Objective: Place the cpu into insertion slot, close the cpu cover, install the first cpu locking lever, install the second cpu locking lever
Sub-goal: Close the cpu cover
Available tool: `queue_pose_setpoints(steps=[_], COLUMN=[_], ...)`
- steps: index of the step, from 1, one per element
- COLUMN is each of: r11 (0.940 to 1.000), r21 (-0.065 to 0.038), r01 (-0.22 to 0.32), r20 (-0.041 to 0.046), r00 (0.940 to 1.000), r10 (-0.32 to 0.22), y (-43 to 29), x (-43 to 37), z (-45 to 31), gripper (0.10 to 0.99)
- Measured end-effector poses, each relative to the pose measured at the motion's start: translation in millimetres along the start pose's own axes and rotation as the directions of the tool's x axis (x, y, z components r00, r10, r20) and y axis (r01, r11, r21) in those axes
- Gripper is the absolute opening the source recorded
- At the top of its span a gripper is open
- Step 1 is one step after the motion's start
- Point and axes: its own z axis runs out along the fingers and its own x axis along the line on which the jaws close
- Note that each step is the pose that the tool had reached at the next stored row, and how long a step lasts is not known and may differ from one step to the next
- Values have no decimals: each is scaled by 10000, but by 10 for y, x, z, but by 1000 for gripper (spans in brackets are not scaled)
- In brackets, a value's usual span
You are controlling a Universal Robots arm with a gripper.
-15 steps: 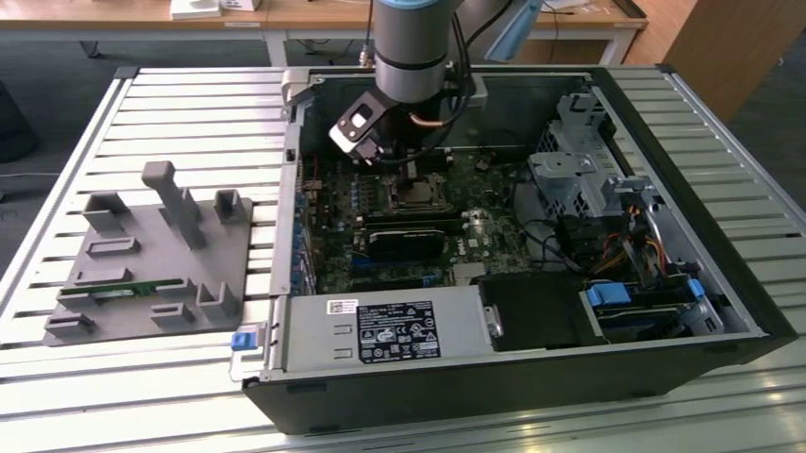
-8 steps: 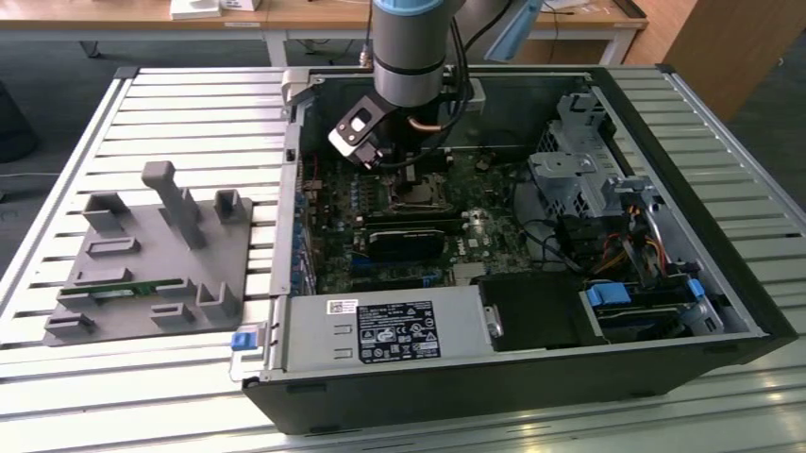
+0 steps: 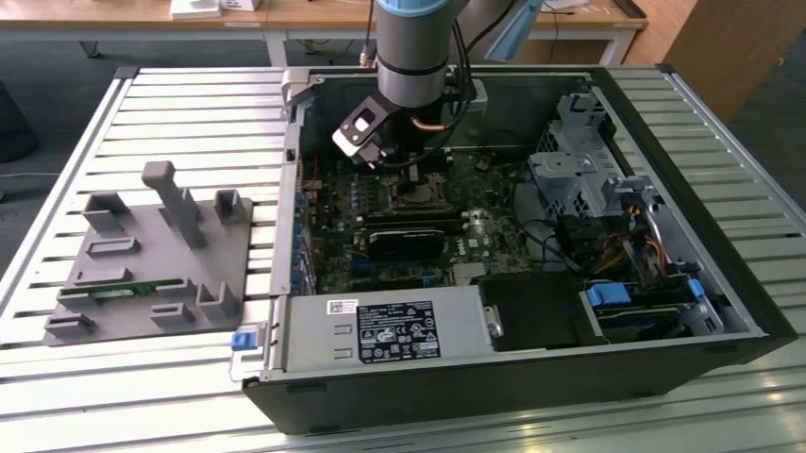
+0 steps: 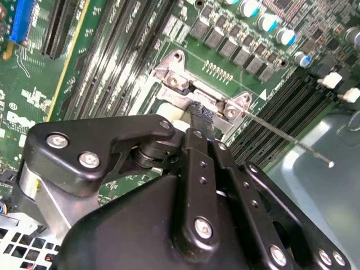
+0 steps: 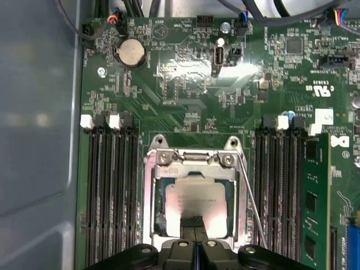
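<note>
The cpu point(image 5: 194, 197) lies in the insertion slot point(image 3: 416, 195), its pale metal top showing through the square window of the cpu cover point(image 5: 153, 191). The silver cover lies flat around the chip, hinged at the screw end point(image 5: 191, 158). My gripper point(image 5: 194, 220) is shut with nothing between its fingers, and its joined tips rest over the edge of the chip's top. In the second wrist view the gripper point(image 4: 201, 109) points down at the socket's hinge end. A thin wire locking lever point(image 5: 251, 202) runs along one side of the socket; its free end point(image 4: 329, 163) sticks out unhooked.
Black memory slots point(image 5: 109, 185) flank the socket, and a green memory module point(image 5: 315, 208) sits in one. A black rectangular module point(image 3: 410, 236), the power supply point(image 3: 384, 330) and a drive cage point(image 3: 573, 175) crowd the case. A grey fixture point(image 3: 151, 255) stands on the slatted table.
</note>
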Motion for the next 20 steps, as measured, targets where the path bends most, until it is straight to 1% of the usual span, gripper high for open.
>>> queue_pose_setpoints(steps=[5,9,11,12,13,18,20], r11=[10000,10000,10000,10000,10000,10000,10000], r21=[17,24,8,-1,2,6,5], r01=[0,0,1,1,0,0,-2], r20=[12,25,-1,-16,-13,-3,-5], r00=[10000,10000,10000,10000,10000,10000,10000], r10=[0,0,-1,-1,0,0,2], y=[80,98,99,101,102,104,93], x=[33,61,65,70,72,77,78], z=[20,14,6,-4,-21,-134,-138], gripper=[106,106,106,106,106,106,106])
